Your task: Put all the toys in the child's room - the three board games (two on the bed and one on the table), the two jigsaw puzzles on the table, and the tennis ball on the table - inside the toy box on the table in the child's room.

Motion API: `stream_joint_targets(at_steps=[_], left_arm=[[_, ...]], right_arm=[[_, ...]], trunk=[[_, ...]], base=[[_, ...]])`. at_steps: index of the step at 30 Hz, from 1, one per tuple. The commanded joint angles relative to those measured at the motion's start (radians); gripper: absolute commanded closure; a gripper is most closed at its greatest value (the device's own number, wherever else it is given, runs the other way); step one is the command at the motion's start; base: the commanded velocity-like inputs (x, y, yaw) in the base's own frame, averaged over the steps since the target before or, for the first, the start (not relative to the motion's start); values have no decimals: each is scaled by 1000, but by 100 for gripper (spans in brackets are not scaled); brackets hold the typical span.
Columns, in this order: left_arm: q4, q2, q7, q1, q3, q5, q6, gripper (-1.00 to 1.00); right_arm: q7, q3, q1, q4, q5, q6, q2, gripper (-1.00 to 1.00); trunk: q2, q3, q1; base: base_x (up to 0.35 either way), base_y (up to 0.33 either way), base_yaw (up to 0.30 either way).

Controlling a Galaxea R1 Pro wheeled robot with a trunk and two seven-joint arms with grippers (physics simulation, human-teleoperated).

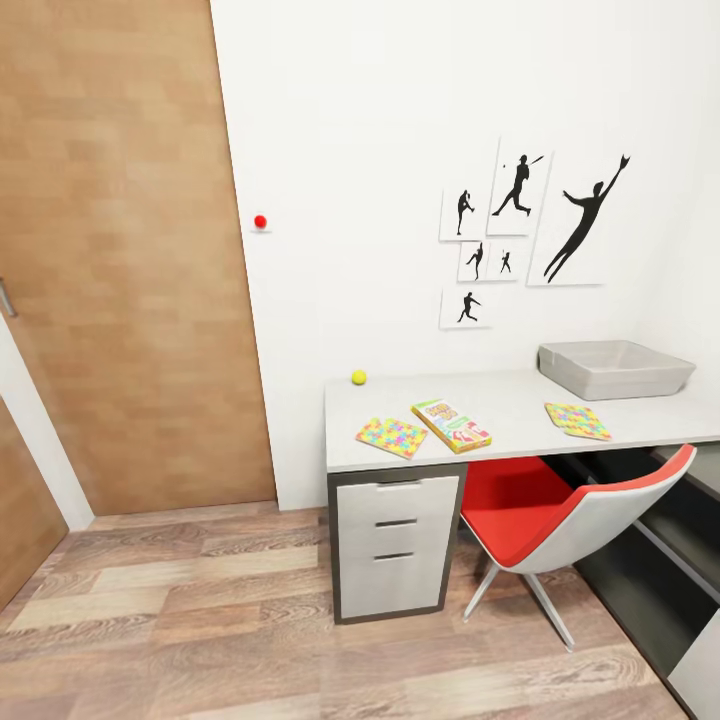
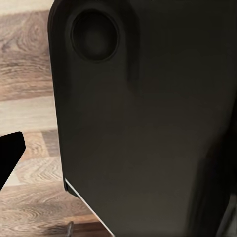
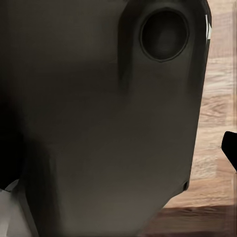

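On the grey table (image 1: 500,398) in the head view lie a yellow-green tennis ball (image 1: 359,377) near the back left corner, a colourful jigsaw puzzle (image 1: 391,437) at the front left, a board game box (image 1: 451,425) beside it, and a second jigsaw puzzle (image 1: 578,420) further right. The grey toy box (image 1: 600,382) stands at the back right, open on top. In each wrist view a dark robot body panel looms close. One black fingertip (image 2: 10,158) juts in over the wood floor, and another fingertip (image 3: 230,148) likewise; the opposite fingers are lost against the panel.
A red and white swivel chair (image 1: 560,510) is tucked under the table, right of a white drawer unit (image 1: 395,540). A wooden door (image 1: 120,250) fills the left wall. Wood floor (image 1: 200,620) lies between me and the table. Dark shelving (image 1: 690,540) runs along the right.
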Motion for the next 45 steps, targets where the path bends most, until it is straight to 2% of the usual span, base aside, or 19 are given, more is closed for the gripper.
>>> stream_joint_targets(at_steps=[1, 9, 16, 25, 28, 38, 41, 45], left_arm=[[0, 0, 0, 0, 0, 1, 0, -100], [-1, 3, 0, 0, 0, 0, -5, -100], [-23, 4, 1, 0, -2, -2, -25, -100], [-70, 5, 2, -2, -3, -5, -26, -100], [-111, 5, 7, -3, -3, -5, -22, -100], [-171, 6, 10, -7, -6, -6, -18, -100], [-197, 13, 8, -9, -8, -7, -16, -100], [-222, 35, 4, -21, -5, -6, 6, -100]], right_arm=[[1, 0, 0, 0, 0, 1, -2, -100], [-1, -1, 0, 0, 1, 0, -23, -100], [-1, -2, 0, 0, 0, -4, -28, -100], [-1, -2, 0, 0, 1, -47, -17, -100], [-1, -4, 0, 0, -1, -73, -15, -100], [4, -5, 0, 0, -1, -87, -13, -100], [4, -4, 0, 0, -1, -89, -11, -100], [2, -6, 0, 0, -3, -89, 0, -100]], trunk=[[7, 3, -4], [63, 28, -35], [112, 50, -61], [175, 78, -96], [196, 87, -107], [266, 119, -146], [287, 128, -157], [315, 141, -173]], base=[[0, 0, 0], [0, 0, 0], [0, 0, 0], [0, 0, 0], [0, 0, 0], [0, 0, 0], [0, 0, 0], [0, 0, 0]])
